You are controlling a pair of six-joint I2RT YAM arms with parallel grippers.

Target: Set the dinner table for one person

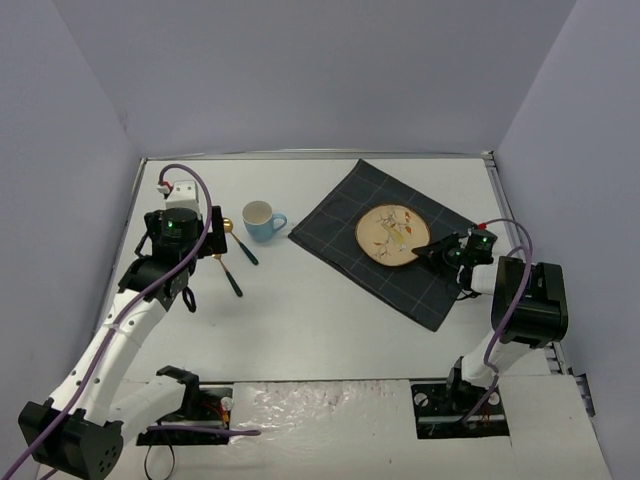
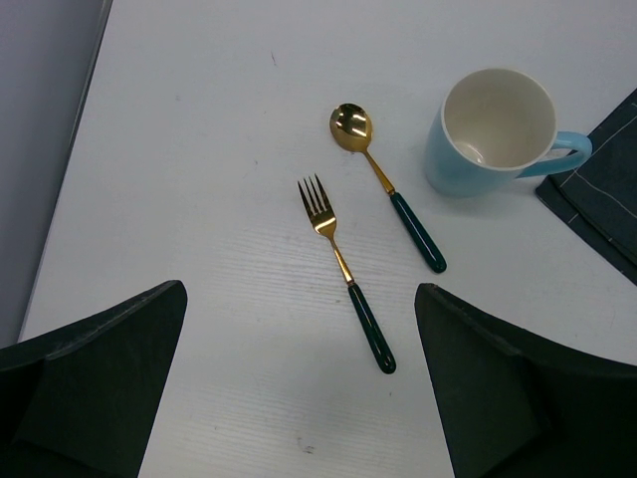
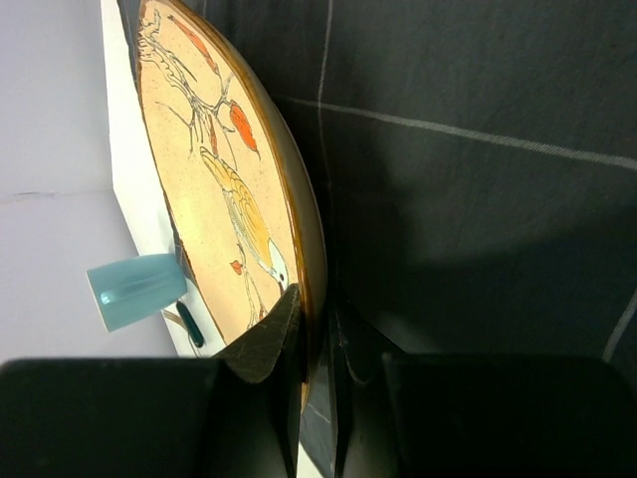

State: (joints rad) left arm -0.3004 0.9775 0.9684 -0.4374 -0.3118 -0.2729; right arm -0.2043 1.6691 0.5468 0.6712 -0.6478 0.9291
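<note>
- Dinner table [image 1: 320,310]: we saw it as the broad white top under both arms, filling most of the overhead view, with a thin metal rim along its far edge.
- A dark grey checked cloth [image 1: 400,285] lay cornerwise on the right half of the table.
- On the cloth sat a round plate [image 1: 393,235], cream with a painted bird and a red-leafed branch.
- The right gripper [image 3: 318,329] was closed on the plate's near rim, one finger on the painted face and the other on the outer side of the rim. We could not tell whether the plate was lifted off the cloth.
- A light blue mug [image 2: 493,129] stood upright on bare table just left of the cloth's corner, its handle pointing toward the cloth.
- A spoon [image 2: 388,189] and a fork [image 2: 343,269], both gold with dark green handles, lay side by side on the table near the mug, the spoon closer to it, neither touching the other.
- The left gripper [image 2: 301,294] hung above the cutlery with its jaws spread wide, holding nothing.
</note>
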